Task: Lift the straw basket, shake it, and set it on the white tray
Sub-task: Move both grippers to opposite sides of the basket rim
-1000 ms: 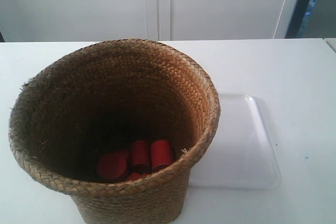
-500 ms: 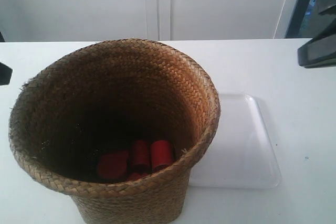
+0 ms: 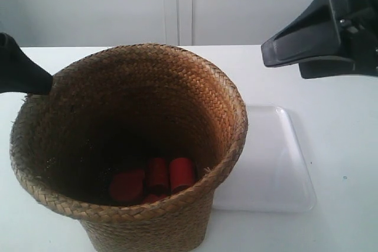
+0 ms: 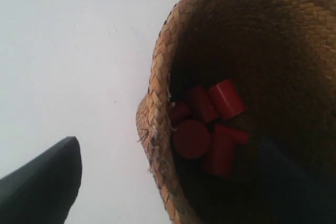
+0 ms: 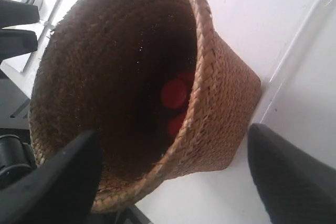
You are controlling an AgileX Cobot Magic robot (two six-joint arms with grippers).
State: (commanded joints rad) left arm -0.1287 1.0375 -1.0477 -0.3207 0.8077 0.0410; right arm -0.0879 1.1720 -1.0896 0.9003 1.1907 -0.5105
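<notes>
1. A large round brown woven-straw basket (image 3: 147,81) with a flared braided rim stands upright on a white table (image 3: 348,146). It sits just beside a flat white plastic rectangular tray (image 3: 274,163), not on it.
2. Several small red cylinders (image 3: 156,178) lie jumbled on the basket's dark floor, against the wall nearest the exterior camera.
3. The left gripper (image 4: 168,148) straddles the braided rim. One black finger (image 4: 44,182) hangs outside, clear of the straw, and a dim dark shape inside appears to be its partner. The fingers are spread wide and grip nothing.
4. In the exterior view, the arm at the exterior view's left brings a black fingertip up to the rim. Whether it touches the straw cannot be told.
5. The right gripper (image 5: 172,132) hovers off the basket on the tray side. Its two black fingers are parted wide and hold nothing.
6. In the exterior view, the arm at the exterior view's right hangs in the air above the table, beyond the tray's far edge.
7. White cabinet doors (image 3: 177,4) close off the background.
</notes>
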